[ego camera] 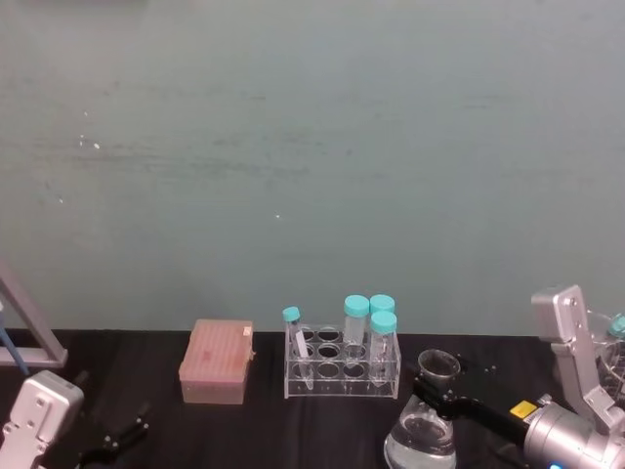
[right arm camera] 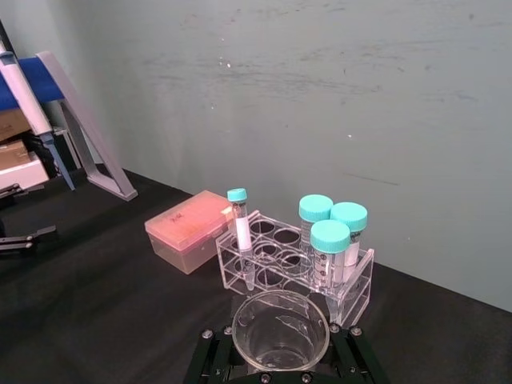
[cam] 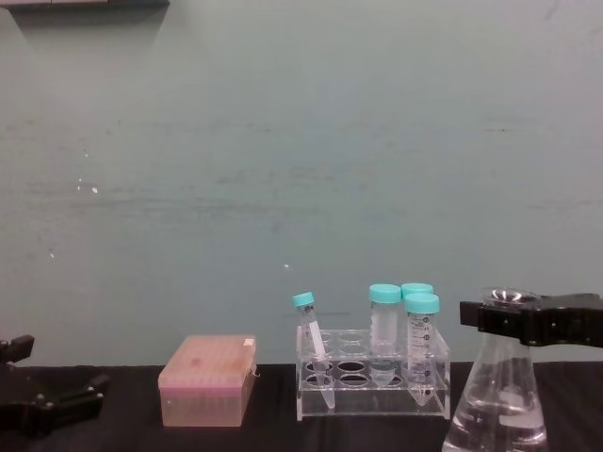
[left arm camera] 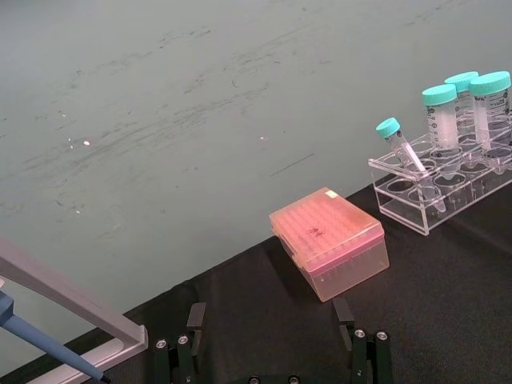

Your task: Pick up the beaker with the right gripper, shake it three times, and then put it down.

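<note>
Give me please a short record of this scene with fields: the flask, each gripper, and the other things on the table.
flask: clear glass conical beaker with clear liquid, upright, to the right of the tube rack
right gripper: black claw closed around the beaker's neck, just under the flared rim
left gripper: low at the table's left, open, holding nothing
tube rack: clear plastic rack with four teal-capped tubes, the small one leaning
box: pink translucent box, left of the rack
table: black surface

The black blocky-jawed right gripper (cam: 513, 320) is clamped around a neck near the tabletop's right front corner; the black thin-fingered left gripper (cam: 57, 400) rests spread at the left front corner.
</note>
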{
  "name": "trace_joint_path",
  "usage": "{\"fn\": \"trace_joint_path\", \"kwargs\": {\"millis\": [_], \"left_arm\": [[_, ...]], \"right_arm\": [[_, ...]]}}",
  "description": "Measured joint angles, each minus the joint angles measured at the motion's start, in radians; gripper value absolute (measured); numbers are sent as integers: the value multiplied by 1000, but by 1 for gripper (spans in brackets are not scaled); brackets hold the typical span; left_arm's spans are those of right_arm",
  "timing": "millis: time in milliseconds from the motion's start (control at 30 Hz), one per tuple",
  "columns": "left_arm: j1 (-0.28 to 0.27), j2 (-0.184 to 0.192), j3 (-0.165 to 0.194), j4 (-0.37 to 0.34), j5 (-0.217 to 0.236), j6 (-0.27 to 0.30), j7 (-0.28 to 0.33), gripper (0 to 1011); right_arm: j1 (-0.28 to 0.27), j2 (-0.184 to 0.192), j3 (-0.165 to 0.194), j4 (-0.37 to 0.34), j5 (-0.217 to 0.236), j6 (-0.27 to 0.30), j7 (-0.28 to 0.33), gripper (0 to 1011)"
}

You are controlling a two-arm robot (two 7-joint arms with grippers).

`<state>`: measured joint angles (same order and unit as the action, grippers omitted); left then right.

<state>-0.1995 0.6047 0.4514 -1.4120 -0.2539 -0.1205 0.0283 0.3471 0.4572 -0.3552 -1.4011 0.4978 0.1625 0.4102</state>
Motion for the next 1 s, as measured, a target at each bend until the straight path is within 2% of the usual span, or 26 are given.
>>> {"fn": "trace_joint_path", "kwargs": {"millis": [1000], "left_arm": [[0,0,0,0,0,0,0,1000]], "right_arm": [[6,-3,-5,13,-4,8,10,478]]}}
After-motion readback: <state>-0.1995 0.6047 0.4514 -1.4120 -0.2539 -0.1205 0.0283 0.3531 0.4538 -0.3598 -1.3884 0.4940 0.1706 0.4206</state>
